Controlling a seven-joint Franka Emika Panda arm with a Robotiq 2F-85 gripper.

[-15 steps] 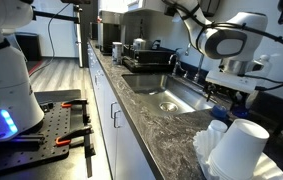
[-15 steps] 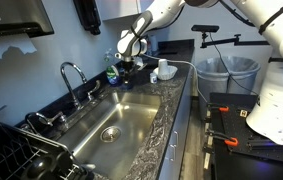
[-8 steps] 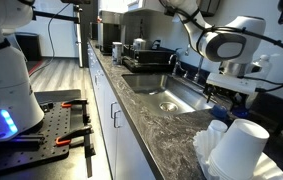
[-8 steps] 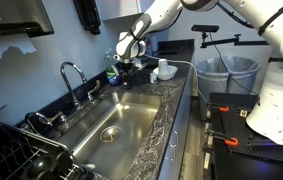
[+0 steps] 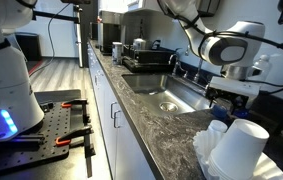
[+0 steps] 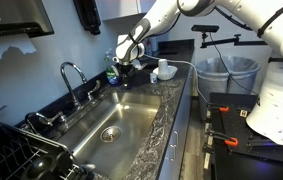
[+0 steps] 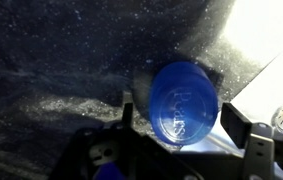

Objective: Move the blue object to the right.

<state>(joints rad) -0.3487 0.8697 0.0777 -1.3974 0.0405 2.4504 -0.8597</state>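
Observation:
In the wrist view a round blue object [image 7: 184, 103] with raised lettering on its top stands on the dark speckled countertop [image 7: 51, 60]. My gripper [image 7: 181, 125] is open, directly above it, with one finger on each side and a small gap to each. In both exterior views the gripper [image 5: 231, 96] [image 6: 124, 67] hangs low over the counter at the end of the sink; the blue object shows just below it in the first.
A steel sink [image 6: 121, 120] with a faucet [image 6: 73, 75] lies beside the gripper. White cups [image 6: 164, 70] stand close on the counter, and more white cups [image 5: 231, 150] fill the foreground. A dish rack [image 6: 21, 150] is at the near end.
The arm has come down a little toward the counter, bringing the gripper lower around the blue object. Nothing else has moved.

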